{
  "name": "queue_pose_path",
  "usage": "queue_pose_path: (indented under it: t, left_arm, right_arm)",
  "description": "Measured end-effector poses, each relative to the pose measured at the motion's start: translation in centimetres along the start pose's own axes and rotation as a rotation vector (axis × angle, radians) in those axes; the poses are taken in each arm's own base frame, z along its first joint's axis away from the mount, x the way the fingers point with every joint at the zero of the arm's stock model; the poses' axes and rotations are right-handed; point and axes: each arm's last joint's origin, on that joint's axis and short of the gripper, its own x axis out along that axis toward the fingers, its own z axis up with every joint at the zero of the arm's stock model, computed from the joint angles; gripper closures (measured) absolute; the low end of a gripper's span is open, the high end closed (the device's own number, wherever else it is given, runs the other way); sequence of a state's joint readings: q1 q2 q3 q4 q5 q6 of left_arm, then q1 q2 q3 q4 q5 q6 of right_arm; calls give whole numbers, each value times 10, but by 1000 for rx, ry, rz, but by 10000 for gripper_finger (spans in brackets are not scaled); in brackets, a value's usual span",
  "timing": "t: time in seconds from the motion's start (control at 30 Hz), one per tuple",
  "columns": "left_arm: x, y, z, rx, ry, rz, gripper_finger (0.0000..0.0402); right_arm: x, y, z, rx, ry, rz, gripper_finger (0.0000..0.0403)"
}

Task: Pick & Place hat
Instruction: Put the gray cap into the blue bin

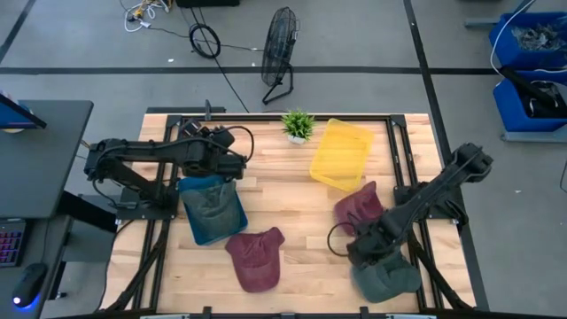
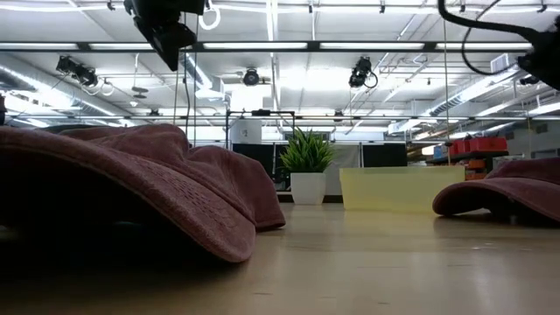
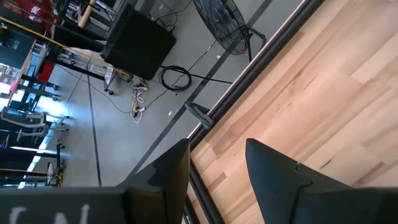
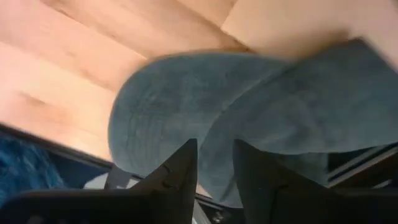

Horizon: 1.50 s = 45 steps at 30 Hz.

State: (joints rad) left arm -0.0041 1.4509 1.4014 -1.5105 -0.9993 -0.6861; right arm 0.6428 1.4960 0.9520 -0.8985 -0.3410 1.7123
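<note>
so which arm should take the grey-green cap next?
Right. The right gripper hovers directly over the grey-green cap, fingers open; the left gripper sits across the table above the blue bin.

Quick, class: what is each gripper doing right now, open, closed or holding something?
Left gripper: open, holding nothing, above the blue bin.
Right gripper: open, holding nothing, just over the grey-green cap.

I work in a robotics lab: grey floor with loose cables (image 1: pixel 205 40), a floor fan (image 1: pixel 280 44), blue parts bins (image 1: pixel 532 53), ceiling strip lights (image 2: pixel 367 45).
</note>
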Motion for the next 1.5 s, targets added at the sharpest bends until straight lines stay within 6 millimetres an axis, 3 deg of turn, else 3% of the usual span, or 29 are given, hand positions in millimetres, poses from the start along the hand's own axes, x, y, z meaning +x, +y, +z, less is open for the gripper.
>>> queue_pose_path:
  t: [0.27, 0.37, 0.63, 0.9, 1.5]
  left_arm:
    - [-4, -2, -1, 15, -11, -8, 241]
    - [-4, -2, -1, 15, -11, -7, 241]
    - [-1, 0, 0, 6, -14, 15, 241]
    - [-1, 0, 0, 7, -21, 24, 241]
    - [-1, 0, 0, 21, -20, 25, 241]
  right_arm:
    - [31, 2, -14, 104, 89, -148, 295]
    - [29, -2, -15, 143, 140, -194, 295]
    - [19, -3, -29, 222, 182, -122, 295]
    - [32, -9, -44, 291, 76, -125, 295]
    - [36, -2, -37, 221, -141, 63, 295]
